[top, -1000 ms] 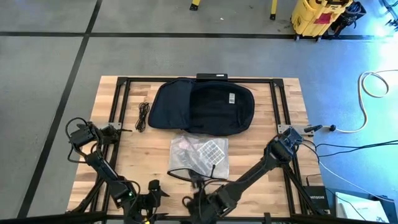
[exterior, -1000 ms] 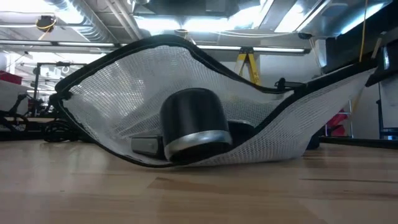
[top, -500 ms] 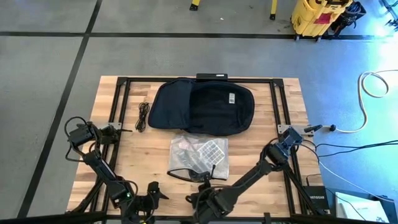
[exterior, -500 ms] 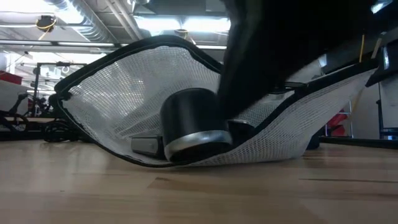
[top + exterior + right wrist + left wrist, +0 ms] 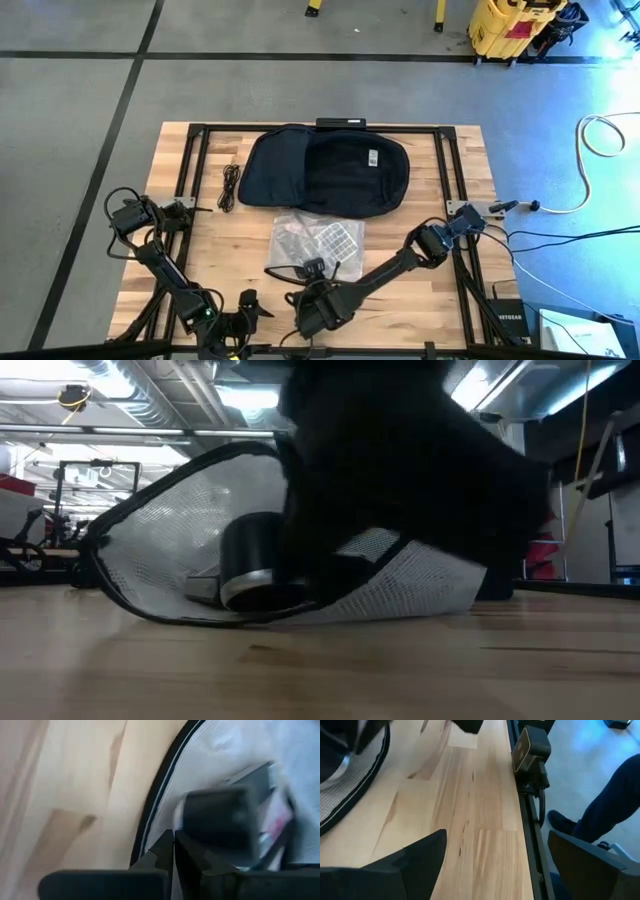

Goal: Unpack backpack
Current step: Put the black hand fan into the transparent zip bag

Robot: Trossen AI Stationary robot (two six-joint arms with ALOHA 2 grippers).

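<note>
- Right end effector (image 5: 312,268): fingers fully closed on the mesh pouch (image 5: 318,249) rim, at 6 o'clock from the backpack (image 5: 328,170).
- Left end effector (image 5: 247,300): fingers spread wide, empty, at 7 o'clock on the desk (image 5: 460,180).

- The right arm reaches from its base at the right edge of the desk (image 5: 210,240) diagonally toward the near middle, stretched low.
- The right tool (image 5: 173,851) has its two fingers pressed together, tips touching.
- The left arm is folded at the near left corner; the left tool (image 5: 495,865) waits with fingers spread wide.
</note>
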